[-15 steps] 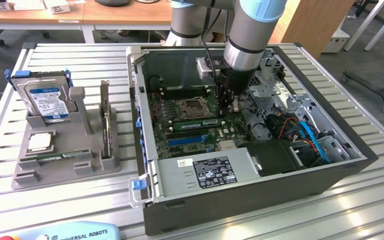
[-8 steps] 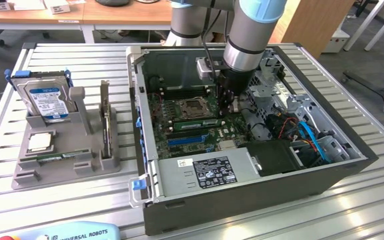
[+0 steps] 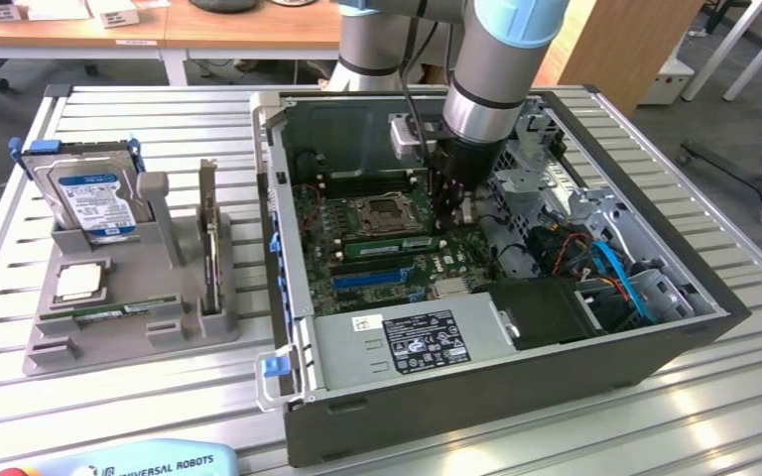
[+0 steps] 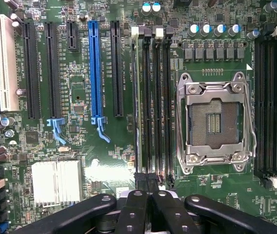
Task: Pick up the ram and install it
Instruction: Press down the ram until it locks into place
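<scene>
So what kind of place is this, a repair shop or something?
More likely a robotics lab or test workshop, set up for computer assembly. An open computer case sits on a slatted aluminium table, a grey fixture holds parts, including a hard drive, and office desks stand behind.

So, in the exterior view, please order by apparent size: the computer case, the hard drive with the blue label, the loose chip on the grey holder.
1. Computer case, by far the largest.
2. Hard drive, standing in the grey holder.
3. Loose chip, the smallest.
</scene>
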You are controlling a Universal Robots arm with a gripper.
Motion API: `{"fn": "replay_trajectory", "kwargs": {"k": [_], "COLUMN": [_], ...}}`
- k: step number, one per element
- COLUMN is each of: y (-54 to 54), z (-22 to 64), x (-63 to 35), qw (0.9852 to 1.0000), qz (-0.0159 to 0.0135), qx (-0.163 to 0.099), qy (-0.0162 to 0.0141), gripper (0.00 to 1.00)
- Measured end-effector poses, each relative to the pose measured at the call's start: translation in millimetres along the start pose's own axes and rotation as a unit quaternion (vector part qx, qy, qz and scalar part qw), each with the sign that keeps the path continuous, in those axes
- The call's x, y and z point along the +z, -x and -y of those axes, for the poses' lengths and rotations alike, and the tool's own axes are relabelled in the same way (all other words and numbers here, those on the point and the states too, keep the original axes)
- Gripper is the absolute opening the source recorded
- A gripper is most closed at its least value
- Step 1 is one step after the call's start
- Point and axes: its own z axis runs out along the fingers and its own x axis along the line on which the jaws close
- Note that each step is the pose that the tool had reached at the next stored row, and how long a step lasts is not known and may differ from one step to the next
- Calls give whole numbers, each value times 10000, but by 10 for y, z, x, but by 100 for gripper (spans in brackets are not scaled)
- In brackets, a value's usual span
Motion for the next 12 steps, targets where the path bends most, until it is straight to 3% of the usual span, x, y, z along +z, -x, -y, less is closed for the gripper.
{"fn": "replay_trajectory", "kwargs": {"k": [12], "y": [0], "z": [0], "x": [12], "qw": [10000], "qz": [1], "qx": [0], "qy": [0], "gripper": [10]}}
